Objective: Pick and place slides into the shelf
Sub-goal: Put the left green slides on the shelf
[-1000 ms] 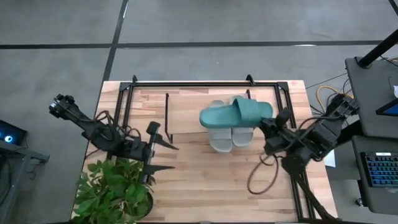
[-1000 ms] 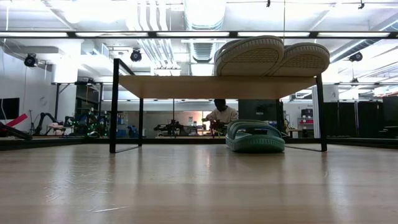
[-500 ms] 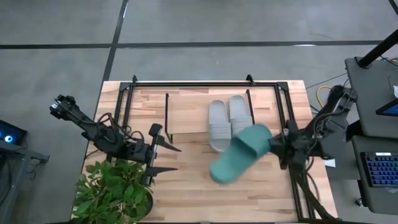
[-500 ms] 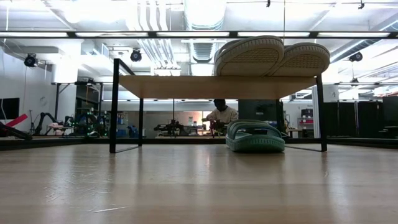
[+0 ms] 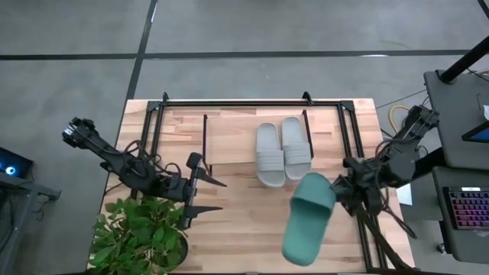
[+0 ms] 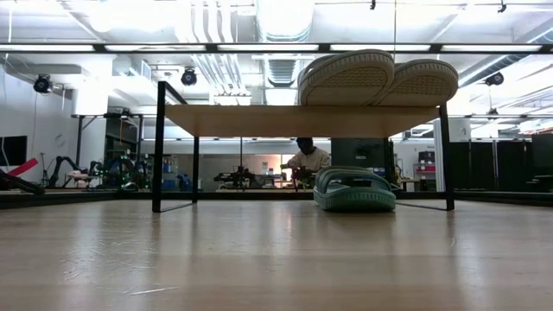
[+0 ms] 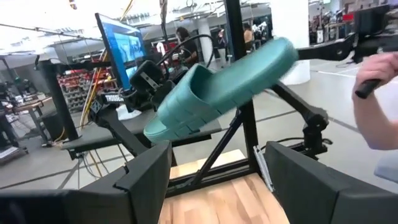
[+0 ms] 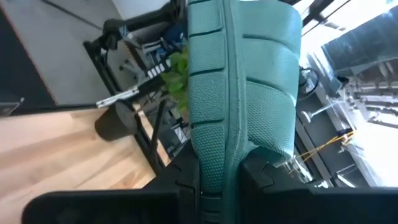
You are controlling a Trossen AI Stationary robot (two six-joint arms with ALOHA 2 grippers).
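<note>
Nearest, potted plant at the tabletop's near-left corner. Left gripper just beyond it, jaws partly open, empty. Right gripper on the right side, jaws clamped on the toe end of a teal slide, which hangs in the air over the near-right tabletop, heel pointing near. Right wrist view shows its ribbed sole pinched between the fingers; left wrist view shows the same slide aloft, strap side down. Farther back, the shelf carries two grey slides side by side on its top board. Only the low view shows a second teal slide under the shelf, on the right, and a person far behind.
</note>
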